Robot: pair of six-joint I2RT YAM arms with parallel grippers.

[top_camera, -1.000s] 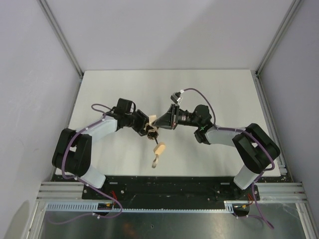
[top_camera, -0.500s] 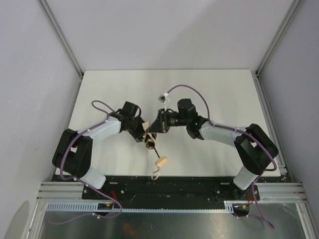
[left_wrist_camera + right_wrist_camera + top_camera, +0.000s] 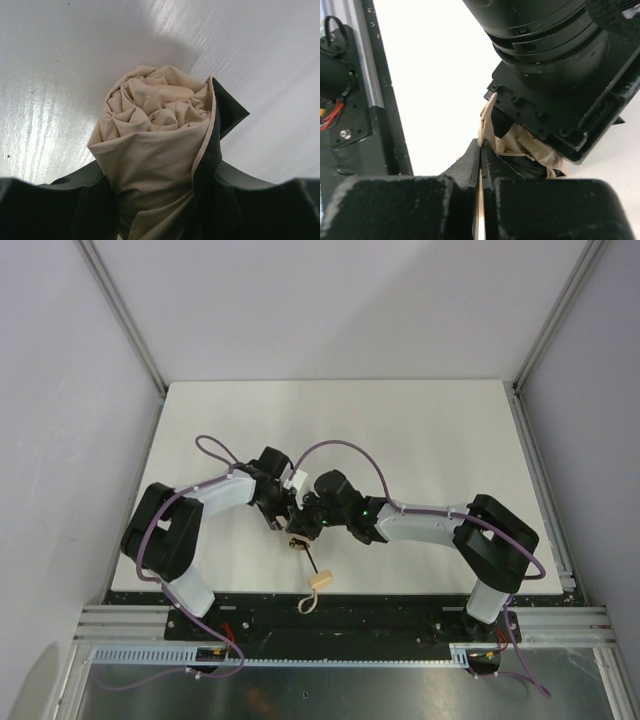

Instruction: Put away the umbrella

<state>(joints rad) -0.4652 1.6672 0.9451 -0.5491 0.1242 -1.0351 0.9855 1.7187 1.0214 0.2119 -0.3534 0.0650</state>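
Both wrists had drawn nearer over the last second, and the right arm had stretched further left across the middle. The wooden handle (image 3: pixel 320 579) had dropped from mid-table toward the near edge.

From above, the white table (image 3: pixel 420 430) lay open across its far half and on its right side. Grey walls (image 3: pixel 60 390) closed in left and right. Room was tight only at the near edge, where the black base plate (image 3: pixel 400 608) ran across. The handle sat just inside that edge and the wrist loop (image 3: pixel 308 603) hung over the plate.

The left gripper (image 3: pixel 283 512) and right gripper (image 3: pixel 306 523) met near the middle, slightly left of centre, almost touching. The umbrella (image 3: pixel 298 537) was bunched just near of them. Its thin black shaft (image 3: pixel 311 558) slanted from the bundle toward the near right, down to the handle.

From the left wrist, the left gripper (image 3: pixel 155 200) was clamped around the rolled tan canopy (image 3: pixel 155 130), with dark fingers (image 3: pixel 75 200) pressing on either side. The folds bulged out beyond the tips, above the table.

From the right wrist, the right gripper (image 3: pixel 481 165) was pressed nearly together, pinching a thin tan edge of the fabric (image 3: pixel 525 142). The left arm's black wrist housing (image 3: pixel 555 65) crowded in just above it.
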